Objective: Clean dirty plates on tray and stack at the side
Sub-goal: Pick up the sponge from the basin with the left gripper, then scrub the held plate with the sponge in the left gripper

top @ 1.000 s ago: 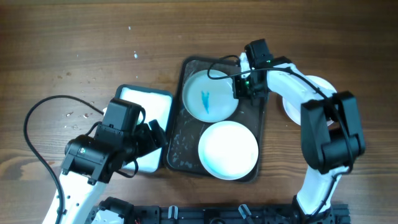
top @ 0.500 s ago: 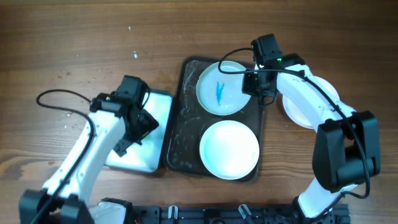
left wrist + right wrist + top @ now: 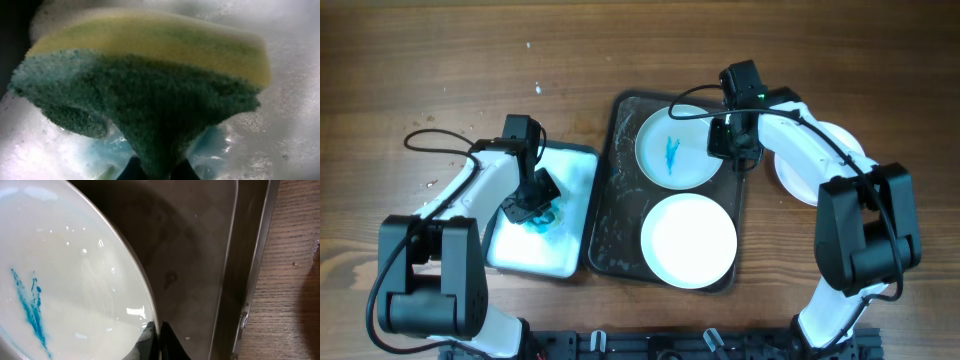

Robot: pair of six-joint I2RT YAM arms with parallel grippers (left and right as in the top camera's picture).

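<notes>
The dark brown tray (image 3: 617, 215) holds two white plates. The far plate (image 3: 670, 150) carries a blue smear (image 3: 31, 305), and my right gripper (image 3: 724, 141) is shut on its right rim (image 3: 159, 341), with one finger inside the plate and one outside. The near plate (image 3: 688, 240) looks clean. A third plate (image 3: 832, 140) lies on the table right of the tray, partly under the right arm. My left gripper (image 3: 531, 204) is shut on a yellow and green sponge (image 3: 150, 95) over the foamy white tray (image 3: 570, 170).
The white tray sits just left of the dark tray and holds foam and a teal puddle (image 3: 548, 217). A black cable (image 3: 435, 137) loops over the wood at the left. The dark tray's raised rim (image 3: 250, 285) borders bare wood (image 3: 295, 280).
The left arm came down into the white tray and its jaws closed on the sponge. The right gripper shifted the smeared plate slightly right and away.
</notes>
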